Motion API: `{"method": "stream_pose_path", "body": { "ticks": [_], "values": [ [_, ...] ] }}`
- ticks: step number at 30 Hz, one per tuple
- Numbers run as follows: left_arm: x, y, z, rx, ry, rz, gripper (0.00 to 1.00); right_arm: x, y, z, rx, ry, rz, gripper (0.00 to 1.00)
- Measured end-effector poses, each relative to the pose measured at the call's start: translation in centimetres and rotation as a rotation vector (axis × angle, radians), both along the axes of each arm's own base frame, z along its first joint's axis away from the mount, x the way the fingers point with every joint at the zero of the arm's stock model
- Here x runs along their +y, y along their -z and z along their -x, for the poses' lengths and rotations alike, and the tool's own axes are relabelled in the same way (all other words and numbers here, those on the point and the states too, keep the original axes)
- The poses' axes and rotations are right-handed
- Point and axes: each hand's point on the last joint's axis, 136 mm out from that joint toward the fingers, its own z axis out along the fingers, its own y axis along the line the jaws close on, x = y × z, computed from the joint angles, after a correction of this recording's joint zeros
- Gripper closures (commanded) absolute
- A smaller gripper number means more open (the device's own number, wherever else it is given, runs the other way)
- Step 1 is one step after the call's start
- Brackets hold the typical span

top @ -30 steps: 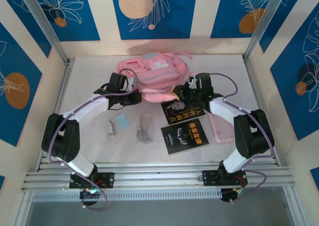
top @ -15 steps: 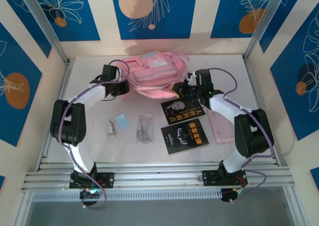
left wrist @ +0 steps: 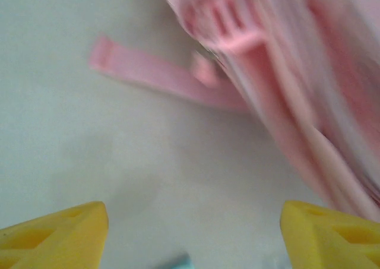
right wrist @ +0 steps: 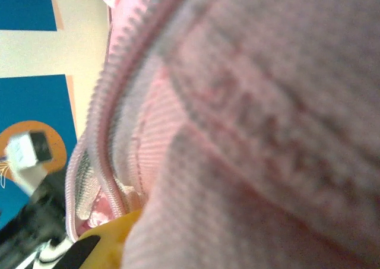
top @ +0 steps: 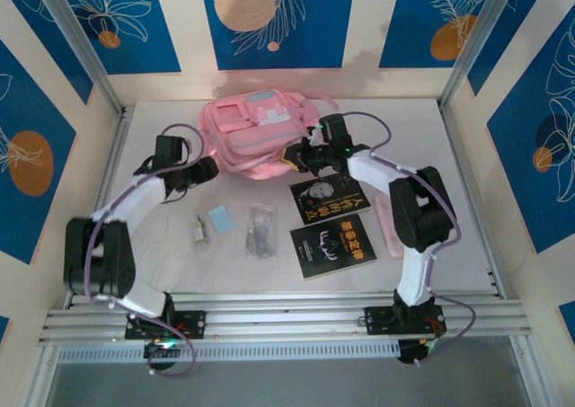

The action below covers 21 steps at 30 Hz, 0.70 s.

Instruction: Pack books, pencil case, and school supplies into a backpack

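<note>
The pink backpack lies at the back of the table with its front pockets facing up. My right gripper is shut on its right edge; in the right wrist view pink fabric presses against one yellow finger. My left gripper stands open just left of the backpack, holding nothing. Its yellow fingertips are wide apart above bare table, with a pink strap ahead. Two black books lie right of centre. The pencil case lies partly under my right arm.
The school supplies lie on the table's left half: a light-blue square, a tiny white piece and a clear packet. Walls and metal posts close in the table on three sides. The rail runs along the near edge.
The left gripper has let go of the backpack, opened and drawn back to the left. The backpack has turned pockets-up and shifted left. The right gripper followed it leftward, still shut.
</note>
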Motion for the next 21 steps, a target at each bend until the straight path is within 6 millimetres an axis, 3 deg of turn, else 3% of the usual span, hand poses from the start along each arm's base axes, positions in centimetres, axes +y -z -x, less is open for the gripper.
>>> {"method": "stream_pose_path", "body": {
  "ticks": [2, 6, 8, 11, 14, 17, 21],
  "values": [
    [-0.7, -1.6, 1.4, -0.041, 0.011, 0.015, 0.24, 1.3, 0.2, -0.5, 0.009, -0.029, -0.012, 0.94],
    [-2.2, -3.9, 3.3, -0.105, 0.029, 0.049, 0.24, 2.5, -0.2, 0.0, 0.027, -0.079, -0.024, 0.46],
    [-3.4, -4.4, 3.8, -0.118, 0.049, 0.065, 0.24, 3.2, -0.5, 1.1, 0.021, -0.142, -0.033, 0.36],
    [-6.1, -4.5, 4.3, -0.120, 0.100, 0.082, 0.24, 3.7, 0.3, 3.3, 0.037, -0.224, 0.003, 0.31],
    [-9.0, -4.1, 4.8, -0.107, 0.156, 0.088, 0.24, 2.6, 1.5, 5.9, 0.059, -0.273, 0.068, 0.31],
    [-11.6, -3.7, 4.8, -0.102, 0.199, 0.096, 0.24, -0.6, 1.7, 8.4, 0.085, -0.265, 0.134, 0.31],
    [-14.3, -3.1, 5.0, -0.095, 0.240, 0.089, 0.24, -6.0, 0.4, 9.0, 0.046, -0.166, 0.251, 0.30]
  ]
}}
